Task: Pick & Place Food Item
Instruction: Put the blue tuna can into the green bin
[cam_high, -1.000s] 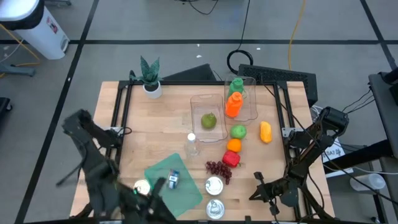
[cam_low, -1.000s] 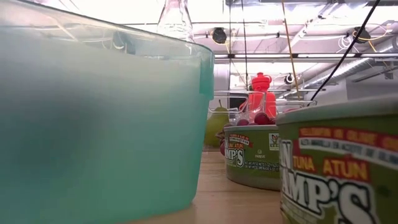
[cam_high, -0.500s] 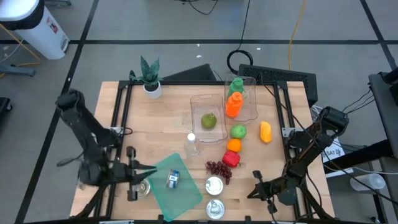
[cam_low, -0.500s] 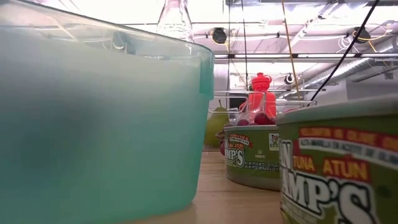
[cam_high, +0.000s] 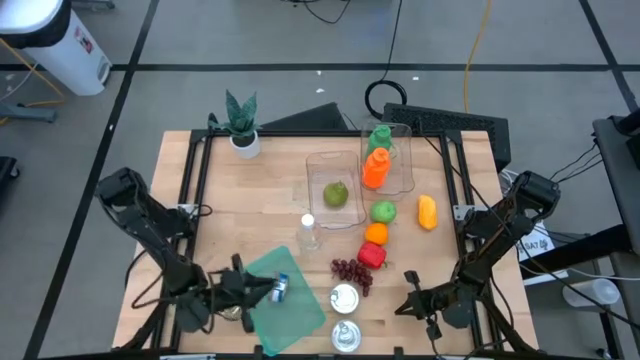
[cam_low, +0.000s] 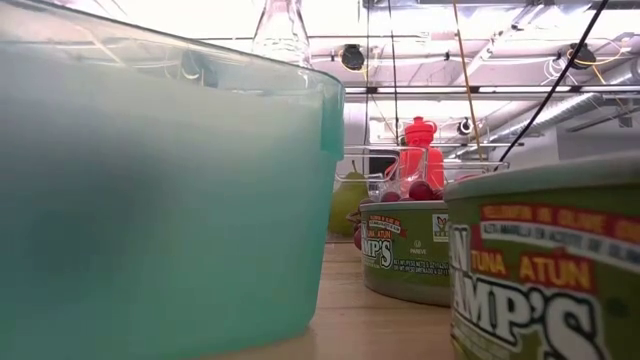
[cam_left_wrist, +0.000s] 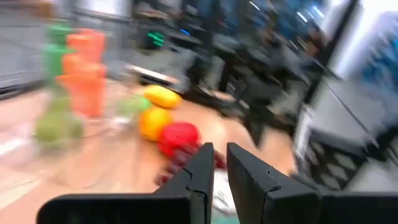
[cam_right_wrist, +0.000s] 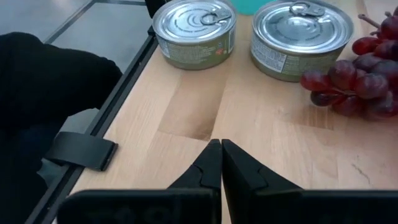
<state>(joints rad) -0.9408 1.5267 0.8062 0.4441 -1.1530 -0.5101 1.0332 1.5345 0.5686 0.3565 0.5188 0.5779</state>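
Left gripper (cam_high: 262, 291) clenched, empty, raised beside the teal container (cam_high: 290, 300), right gripper (cam_high: 408, 300) clenched, empty, near 2 cans (cam_high: 344, 298), grapes (cam_high: 351, 272) on the table (cam_high: 240, 215) between container and right gripper

My rig's home is a lab: a wooden table (cam_high: 250, 200) on taped grey flooring, loose cables (cam_high: 395, 45), exposed ceiling pipes (cam_low: 560, 105).

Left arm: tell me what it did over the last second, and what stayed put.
The left arm swung from the table's front-left corner out to the left edge, then back in; its shut left gripper now sits by the teal tray. Nothing was grasped. The right gripper, grapes and cans stayed put.
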